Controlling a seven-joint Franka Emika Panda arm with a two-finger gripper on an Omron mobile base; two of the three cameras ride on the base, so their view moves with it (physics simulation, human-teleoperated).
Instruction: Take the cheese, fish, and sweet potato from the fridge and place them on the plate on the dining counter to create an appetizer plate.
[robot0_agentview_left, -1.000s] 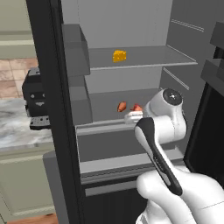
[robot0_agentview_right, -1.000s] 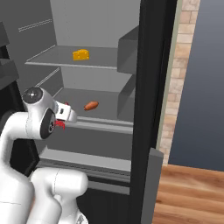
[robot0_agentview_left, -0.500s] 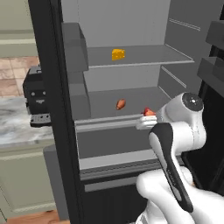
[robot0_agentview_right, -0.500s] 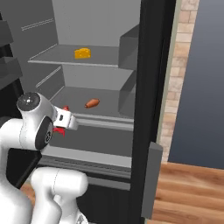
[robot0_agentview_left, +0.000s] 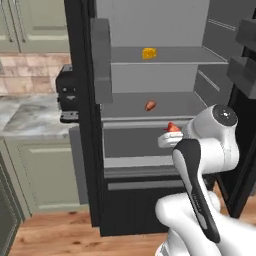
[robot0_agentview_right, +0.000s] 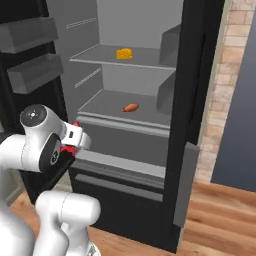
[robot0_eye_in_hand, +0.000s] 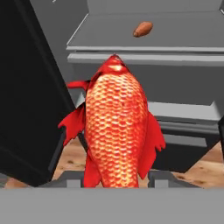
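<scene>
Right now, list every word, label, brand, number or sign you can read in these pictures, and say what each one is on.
None: no readable text in any view.
The fridge doors, shelves and bins are plain.
The cheese, the sweet potato and the fish in the hand carry no label.
The dark box on the counter shows no readable marking.

Black appliance (robot0_agentview_left: 66, 97) at 9 o'clock on marble table (robot0_agentview_left: 27, 115); green cabinets (robot0_agentview_left: 35, 177) below; brick wall (robot0_agentview_right: 220, 90) at 3 o'clock; wood floor (robot0_agentview_right: 220, 220).
</scene>
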